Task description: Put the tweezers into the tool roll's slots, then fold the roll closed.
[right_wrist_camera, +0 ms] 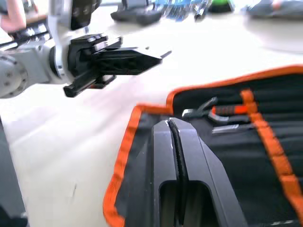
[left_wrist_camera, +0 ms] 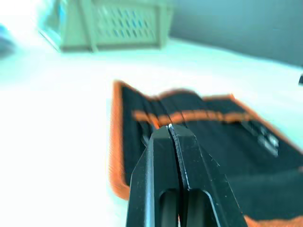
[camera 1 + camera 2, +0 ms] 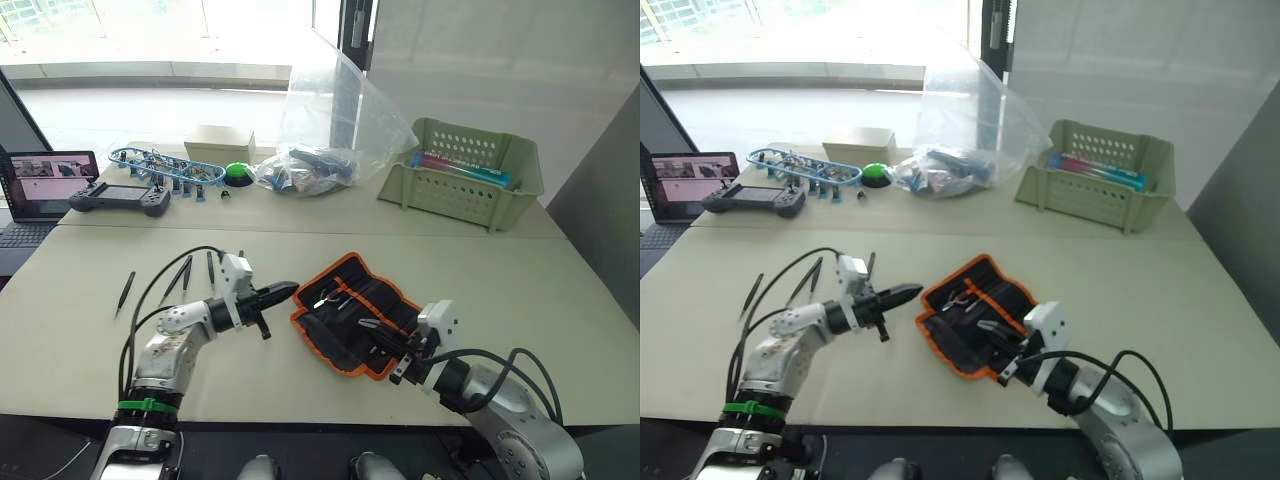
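Note:
The tool roll point(image 3: 352, 312) lies open on the table, black with orange edging, and its slots point(image 2: 189, 116) run under an orange band. A small tool with orange handles point(image 1: 214, 111) sits inside it. Four dark tweezers point(image 3: 124, 292) point(image 3: 180, 276) point(image 3: 210, 268) lie loose on the table to the left. My left gripper point(image 3: 288, 291) is shut, hovering just left of the roll's edge. A thin dark sliver shows by its tip point(image 1: 164, 55); I cannot tell if it is held. My right gripper point(image 3: 368, 324) is shut, low over the roll's near part.
At the back stand a green perforated basket point(image 3: 460, 172), a clear plastic bag point(image 3: 325, 120), a green button point(image 3: 238, 172), a beige box point(image 3: 220, 145), blue parts point(image 3: 165, 165), a handheld controller point(image 3: 120, 198) and a laptop point(image 3: 40, 185). Bare table lies right of the roll.

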